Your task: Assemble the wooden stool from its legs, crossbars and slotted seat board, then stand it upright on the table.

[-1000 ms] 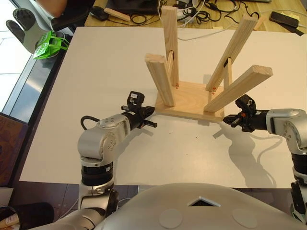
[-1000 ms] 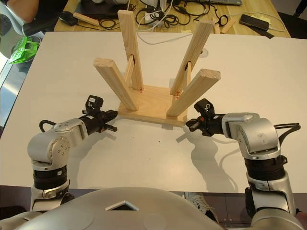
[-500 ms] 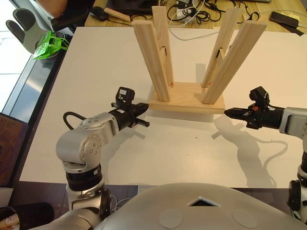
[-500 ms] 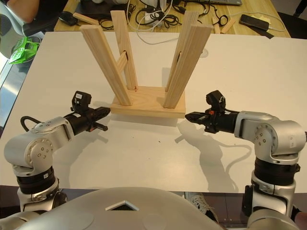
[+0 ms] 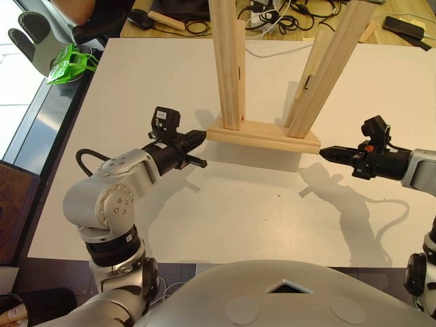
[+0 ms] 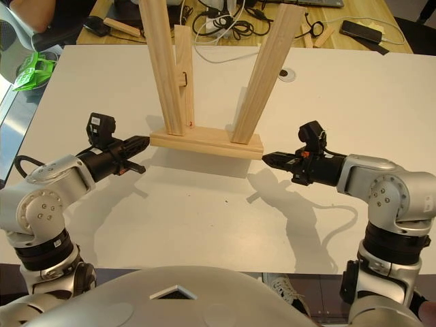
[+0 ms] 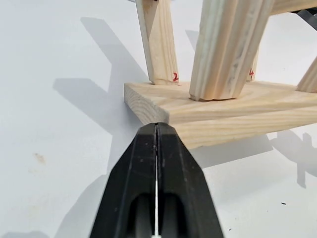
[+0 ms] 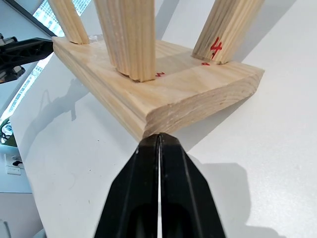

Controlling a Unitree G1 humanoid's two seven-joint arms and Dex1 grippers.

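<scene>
Upturned pale wooden stool [image 5: 262, 136] braced between two grippers over a white rectangular table [image 5: 136, 82]

Behind the table stood a wooden desk [image 5: 133, 27] strewn with black cables [image 5: 272, 17]. The stool's seat board faced down, its shadow offset beneath it, and its legs [image 5: 228, 61] pointed up, with red marks at the joints. The left gripper [image 5: 202, 135] and the right gripper [image 5: 324, 151], each with fingers pressed together, touched opposite corners of the board. A green bag [image 5: 68, 65] lay at the table's far left; its contents could not be made out.

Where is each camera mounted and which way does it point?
Eye views: on the head, facing forward and down at the upside-down stool; both arms show, left hand and right hand flanking its seat.
Left wrist view: on the left arm, facing along its shut hand at a seat corner.
Right wrist view: likewise, from the opposite end.
All share the seat and legs.
</scene>
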